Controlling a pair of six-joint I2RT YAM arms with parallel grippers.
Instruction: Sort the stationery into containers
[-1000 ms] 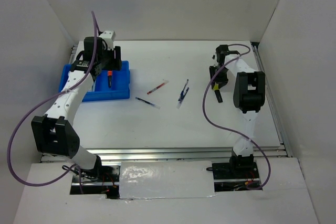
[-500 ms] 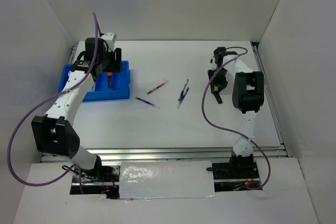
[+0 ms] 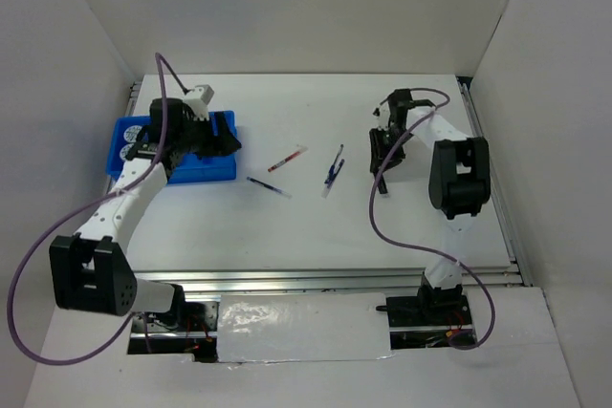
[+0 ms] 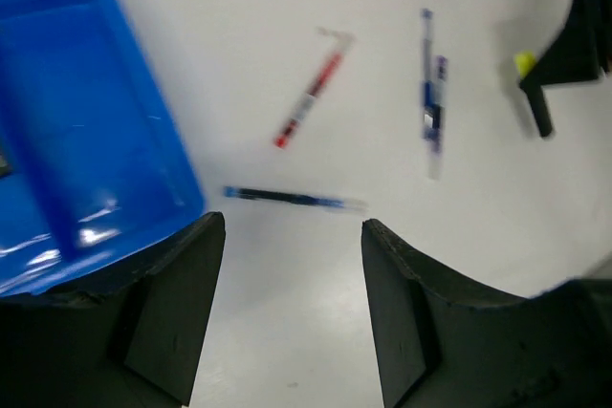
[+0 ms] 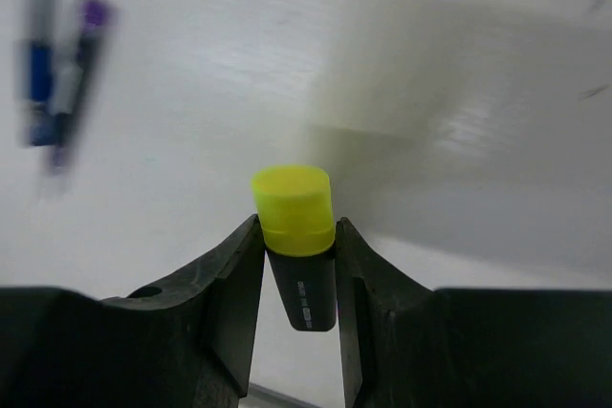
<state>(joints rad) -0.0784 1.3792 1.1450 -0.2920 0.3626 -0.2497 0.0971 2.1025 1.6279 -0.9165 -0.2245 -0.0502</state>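
The work surface was a white tabletop [image 3: 316,226], flat and matte. Three white panels enclosed it: a left wall [image 3: 57,93], a back wall [image 3: 306,7] and a right wall [image 3: 564,140]. A metal rail [image 3: 316,279] ran along the near edge of the tabletop. Nearer the camera, a glossy strip [image 3: 296,317] lay across a white board [image 3: 86,351].

One blue tray [image 3: 218,172], one yellow-capped highlighter [image 5: 298,236], one red pen [image 4: 309,100], three bluish pens [image 4: 292,199] (two together)
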